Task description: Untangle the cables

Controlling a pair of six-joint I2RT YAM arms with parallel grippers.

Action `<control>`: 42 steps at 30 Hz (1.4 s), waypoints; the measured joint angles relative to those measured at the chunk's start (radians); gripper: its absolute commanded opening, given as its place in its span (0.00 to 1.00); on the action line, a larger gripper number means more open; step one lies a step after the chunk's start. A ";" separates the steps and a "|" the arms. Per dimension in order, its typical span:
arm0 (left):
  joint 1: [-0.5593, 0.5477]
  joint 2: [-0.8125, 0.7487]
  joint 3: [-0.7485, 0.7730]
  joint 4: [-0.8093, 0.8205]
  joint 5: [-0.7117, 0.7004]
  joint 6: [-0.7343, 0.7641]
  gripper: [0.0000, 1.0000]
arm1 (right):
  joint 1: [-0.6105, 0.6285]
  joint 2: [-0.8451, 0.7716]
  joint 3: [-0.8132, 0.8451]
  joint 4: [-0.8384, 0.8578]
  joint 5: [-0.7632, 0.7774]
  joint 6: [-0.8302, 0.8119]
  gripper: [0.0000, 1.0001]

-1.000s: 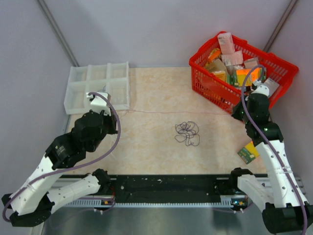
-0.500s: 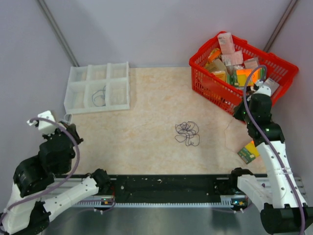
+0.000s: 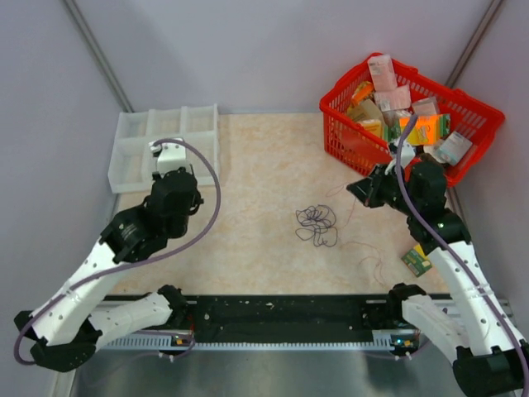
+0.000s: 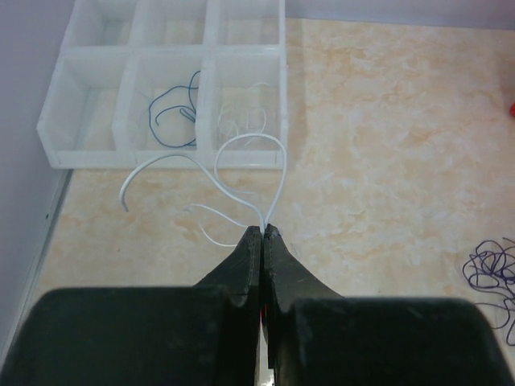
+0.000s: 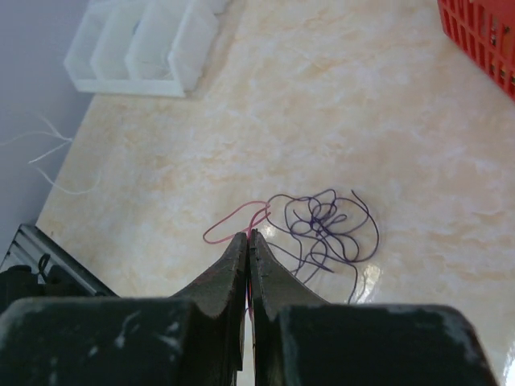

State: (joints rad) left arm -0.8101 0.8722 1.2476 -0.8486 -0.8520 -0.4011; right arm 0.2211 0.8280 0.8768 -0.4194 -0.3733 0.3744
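Pinches white wire (image 4: 284,165) with left claw (image 4: 263,231), pink wire (image 5: 241,207) with right claw (image 5: 248,236). Probably weightless, limp, snag-prone; best gripping purple knot (image 5: 322,221) at a loose end.

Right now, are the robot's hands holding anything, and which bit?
Yes. The left gripper pinches a white wire at a bend; the right gripper pinches a pink wire beside its loop.

At centre of table (image 3: 256,157), knot of cables (image 3: 316,226). Behind and far left, compartment tray (image 3: 132,139), loose wires (image 4: 173,112) in two near cells, seemingly. Far right corner, basket (image 3: 351,149), packets (image 3: 384,78) piled inside.
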 measured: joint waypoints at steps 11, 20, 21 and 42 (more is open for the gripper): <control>0.401 0.188 0.171 0.200 0.339 0.014 0.00 | 0.006 0.085 -0.105 0.207 -0.036 0.037 0.00; 0.624 0.504 0.271 0.363 0.666 -0.056 0.00 | 0.013 0.203 -0.245 0.393 -0.099 0.117 0.00; 0.639 0.529 0.272 0.383 0.698 -0.069 0.00 | 0.013 0.202 -0.253 0.407 -0.100 0.121 0.00; 0.874 0.942 0.227 0.583 0.946 -0.102 0.00 | 0.013 0.175 -0.288 0.480 -0.105 0.135 0.00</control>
State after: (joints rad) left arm 0.0639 1.8145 1.4746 -0.2661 0.0937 -0.5034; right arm 0.2344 1.0035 0.5884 0.0608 -0.4778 0.5095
